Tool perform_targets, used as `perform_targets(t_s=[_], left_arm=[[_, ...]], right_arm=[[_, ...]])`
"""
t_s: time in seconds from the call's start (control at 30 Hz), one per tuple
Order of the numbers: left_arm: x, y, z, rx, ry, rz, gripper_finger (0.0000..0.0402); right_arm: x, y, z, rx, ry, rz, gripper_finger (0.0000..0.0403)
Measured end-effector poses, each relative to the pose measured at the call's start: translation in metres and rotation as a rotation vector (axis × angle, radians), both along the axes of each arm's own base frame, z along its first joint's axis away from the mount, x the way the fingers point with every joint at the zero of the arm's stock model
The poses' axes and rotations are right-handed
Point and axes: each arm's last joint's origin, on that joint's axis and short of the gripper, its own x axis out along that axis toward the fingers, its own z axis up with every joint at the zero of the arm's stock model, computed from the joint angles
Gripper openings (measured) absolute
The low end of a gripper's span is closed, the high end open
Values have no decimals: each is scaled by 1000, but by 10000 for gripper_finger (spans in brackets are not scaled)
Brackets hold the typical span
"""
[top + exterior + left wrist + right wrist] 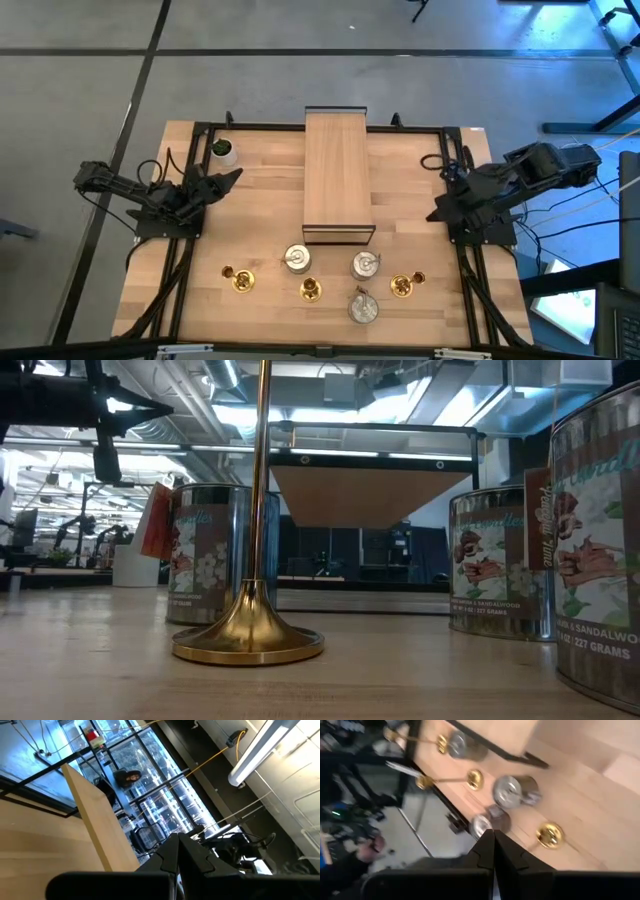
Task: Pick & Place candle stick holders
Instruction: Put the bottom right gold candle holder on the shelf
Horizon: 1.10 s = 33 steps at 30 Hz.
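Candle stick holders line the lower centre of the pale wood-plank worktop (260, 190): three slim brass ones (241, 281) with round flared bases, three squat silvery cylinders (297, 260); left pincer (232, 177) and right pincer (436, 213) both clenched, empty, at mid-frame edges.

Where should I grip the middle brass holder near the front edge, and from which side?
Take the middle brass holder by its slim upright stem, coming from above and closing just over the flared round base. The stem stands vertical with silver holders close by, so a sideways approach looks crowded.
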Motion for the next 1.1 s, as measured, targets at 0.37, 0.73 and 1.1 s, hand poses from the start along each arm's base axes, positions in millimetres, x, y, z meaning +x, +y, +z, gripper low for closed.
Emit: perform_targets(t_s=[0.37, 0.73, 1.1], left_arm=[[1, -1, 0, 16, -6, -43, 1], [1, -1, 0, 18, 0, -34, 1], [1, -1, 0, 8, -8, -41, 1]], right_arm=[[0, 30, -16, 58, 249, 242, 3], [13, 98, -27, 138, 270, 276, 3], [4, 185, -58, 169, 291, 198, 3]])
